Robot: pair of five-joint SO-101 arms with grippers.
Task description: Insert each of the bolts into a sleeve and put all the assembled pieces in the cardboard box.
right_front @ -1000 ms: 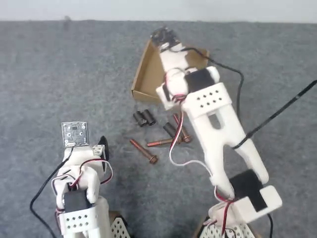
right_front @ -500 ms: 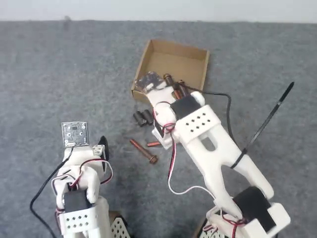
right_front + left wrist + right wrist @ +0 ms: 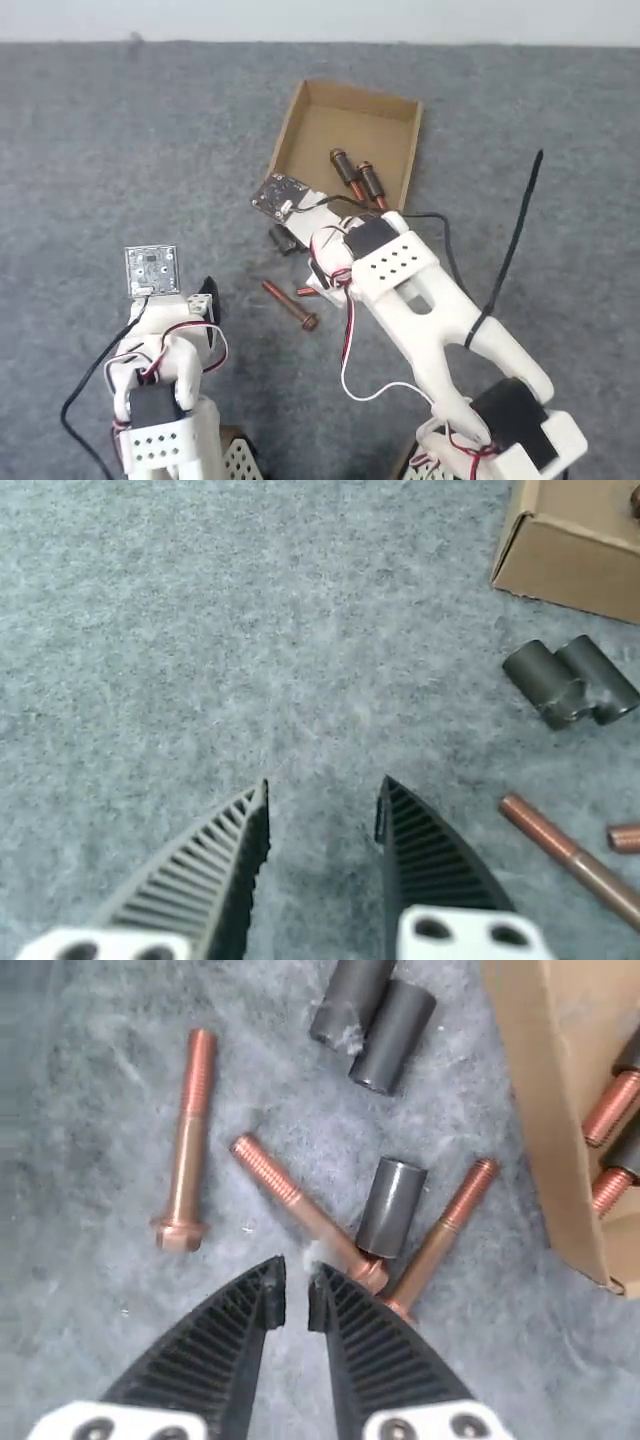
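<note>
Right gripper (image 3: pixel 296 1282) is hanging low over the loose parts. Its ribbed black jaws are standing nearly together with a narrow slit between them, and they are gripping nothing. The tips are sitting just beside the flanged head of the middle bolt (image 3: pixel 300 1208), so that bolt is judged the likely next pick.

Three copper-coloured bolts are lying loose on the grey carpet (image 3: pixel 100 1050). They are the middle bolt, a second bolt (image 3: pixel 186 1150) lying apart from the others, and a third bolt (image 3: pixel 440 1230) whose head is meeting the middle one's in a V. A single sleeve (image 3: pixel 391 1207), a short, smooth, dark tube, is resting in the mouth of that V against the middle bolt's shank. Two more sleeves (image 3: pixel 375 1010) are lying side by side, touching, nearer the cardboard box (image 3: pixel 365 120).

Two assembled pieces (image 3: pixel 343 163) are lying inside the box, with threaded copper ends projecting from their dark sleeves. The task is therefore judged partly done, with three pairings outstanding.

Left gripper (image 3: pixel 322 795) is sitting low over bare carpet with its jaws partly open and empty, well apart from the parts. It is judged to be waiting there to take a sleeve for the insertion. The carpet's short nap is probably keeping the round parts from rolling.
</note>
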